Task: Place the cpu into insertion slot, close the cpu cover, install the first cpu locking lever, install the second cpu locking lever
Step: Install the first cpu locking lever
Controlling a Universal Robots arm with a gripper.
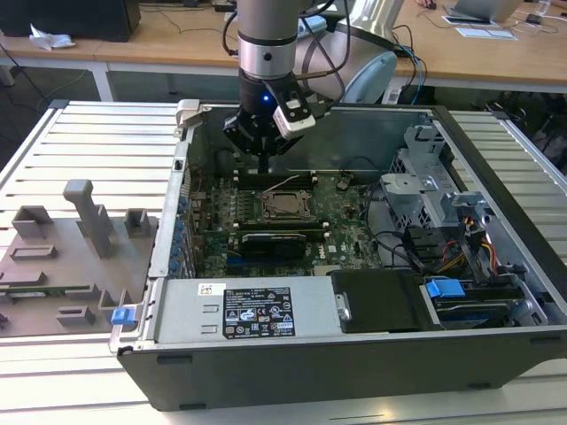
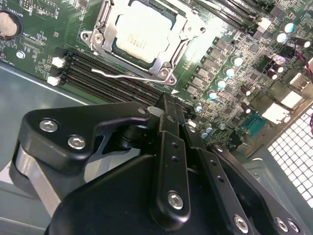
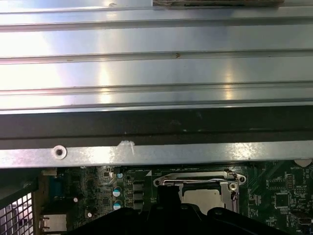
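Note:
The cpu (image 2: 139,32) lies flat in the insertion slot (image 1: 285,205), its silver top showing through the window of the cpu cover (image 2: 168,56), which is folded down over it. A thin wire locking lever (image 2: 122,76) stands raised from the socket edge nearest my gripper, slanting out over the memory slots; it is not latched. My gripper (image 2: 165,105) is shut with nothing in it, its tip hovering just beside that lever. In the exterior view the gripper (image 1: 264,166) hangs over the motherboard just behind the socket. The first wrist view also shows the cover (image 3: 195,178) and chip (image 3: 203,198).
Black memory slots (image 2: 107,81) flank the socket. Inside the open computer case (image 1: 496,142) are an expansion card (image 1: 279,239), a power supply (image 1: 239,310) and a drive cage (image 1: 425,190) with cables. A grey parts fixture (image 1: 62,257) lies on the exterior view's left.

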